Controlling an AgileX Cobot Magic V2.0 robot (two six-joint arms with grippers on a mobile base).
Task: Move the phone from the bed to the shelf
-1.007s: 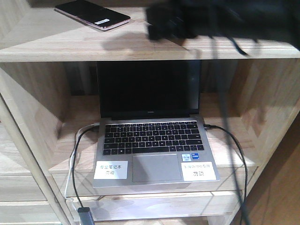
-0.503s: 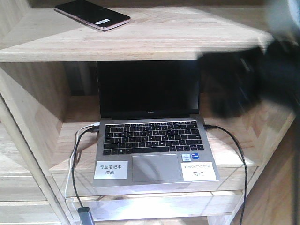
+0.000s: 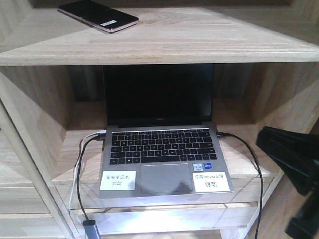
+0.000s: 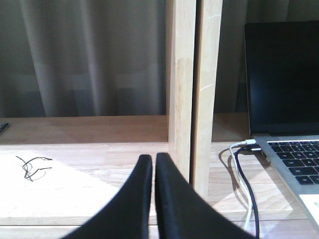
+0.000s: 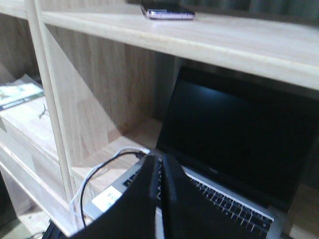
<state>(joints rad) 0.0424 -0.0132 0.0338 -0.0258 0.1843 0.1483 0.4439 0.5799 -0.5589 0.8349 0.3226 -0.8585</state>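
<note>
I see the phone point(image 3: 98, 16) lying flat on the upper board of the shelf point(image 3: 199, 47), toward its left end, white sticker near the end facing me, pinkish edge showing; nothing touches it. From my right wrist view the phone point(image 5: 167, 11) sits at the top, well above and apart from the right gripper point(image 5: 158, 164), whose black fingers are pressed together with nothing between them. My left gripper point(image 4: 153, 162) is likewise closed on nothing, fingers meeting just in front of a vertical shelf post point(image 4: 194, 89). One level below the phone an open silver laptop point(image 3: 162, 144) stands with a dark screen, two white labels on its palm rest, cables point(image 3: 82, 169) plugged into both sides. In the front view a black arm part point(image 3: 291, 164) sits low at the right edge, beside the laptop compartment. Bed not in view.
</note>
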